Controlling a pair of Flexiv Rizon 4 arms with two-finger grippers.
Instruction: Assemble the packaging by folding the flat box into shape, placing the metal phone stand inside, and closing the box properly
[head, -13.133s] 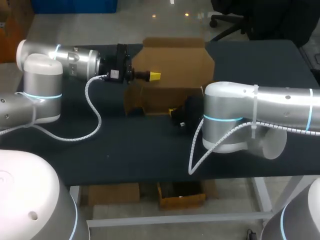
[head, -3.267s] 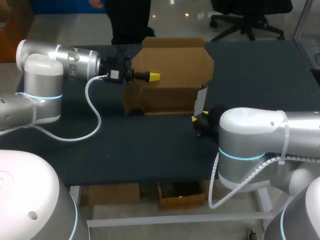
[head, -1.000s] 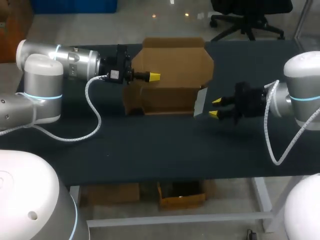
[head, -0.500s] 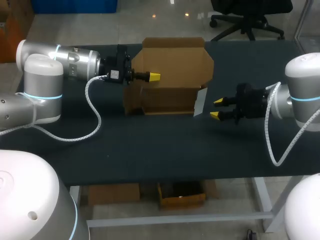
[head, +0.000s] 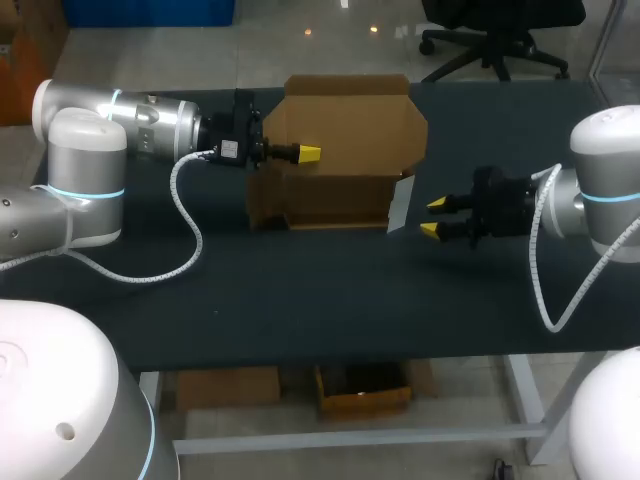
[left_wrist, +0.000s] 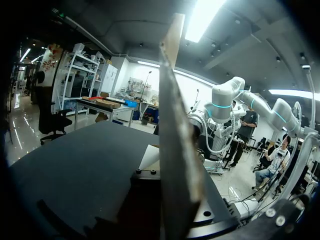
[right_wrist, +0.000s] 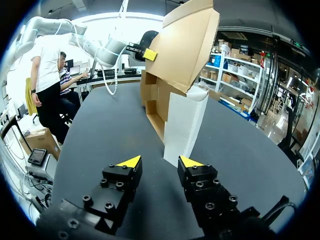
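Standing open near the middle of the table (head: 300, 290), the cardboard box (head: 335, 195) is holding its tall lid (head: 350, 125) upright along the far side. My left gripper (head: 308, 153) is clamping the lid at its left edge, with one yellow tip lying on the inner face; in the left wrist view the cardboard is running edge-on out from between the fingers. A white panel (head: 398, 205) is standing at the box's right end. My right gripper (head: 433, 217) is hovering near that panel without touching it, fingers spread and holding nothing, tips pointing toward the box.
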